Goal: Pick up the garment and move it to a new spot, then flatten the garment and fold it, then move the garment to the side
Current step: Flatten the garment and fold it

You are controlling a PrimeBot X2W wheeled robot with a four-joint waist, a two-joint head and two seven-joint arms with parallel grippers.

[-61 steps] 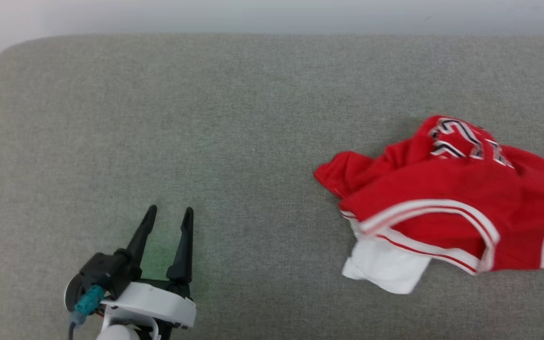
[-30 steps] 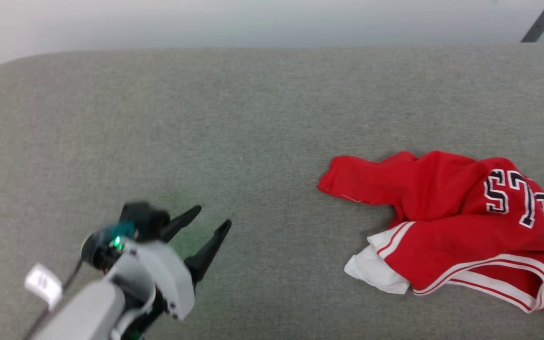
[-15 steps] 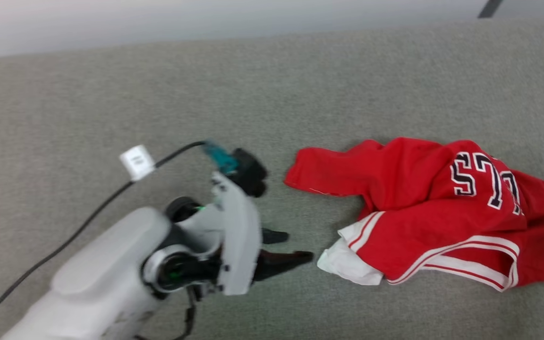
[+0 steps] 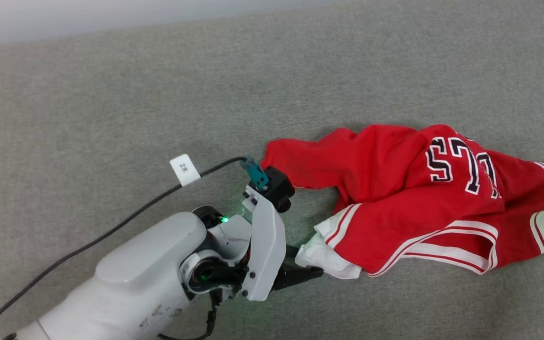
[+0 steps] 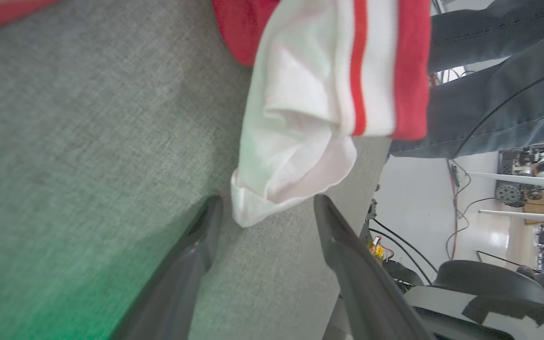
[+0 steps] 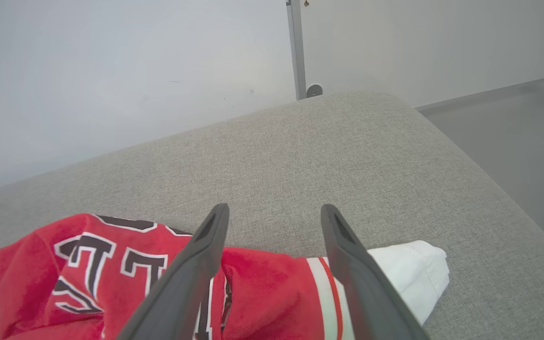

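Jaws on the left arm stand wide apart, their dark fingers [image 5: 191,264] low over the grey upholstered surface [image 4: 111,94]. The corner of one white sleeve [image 5: 291,141] of the red basketball jersey [image 4: 409,198] lies just ahead of the tips and between them. From the head camera, the lower fingertip sits right at that sleeve's edge. The jersey lies crumpled on the right half of the surface, its black letters [image 4: 461,165] outlined in white facing up and its striped trim along the near side. Jaws on the right arm are also wide and hold nothing. Their fingers [image 6: 347,264] hang above the jersey's far end, by the other white sleeve [image 6: 418,269]. A black cable with a white tag [image 4: 184,169] trails from the pale left forearm [image 4: 149,274]. A person's legs in jeans [image 5: 489,94] stand beyond the surface's edge.
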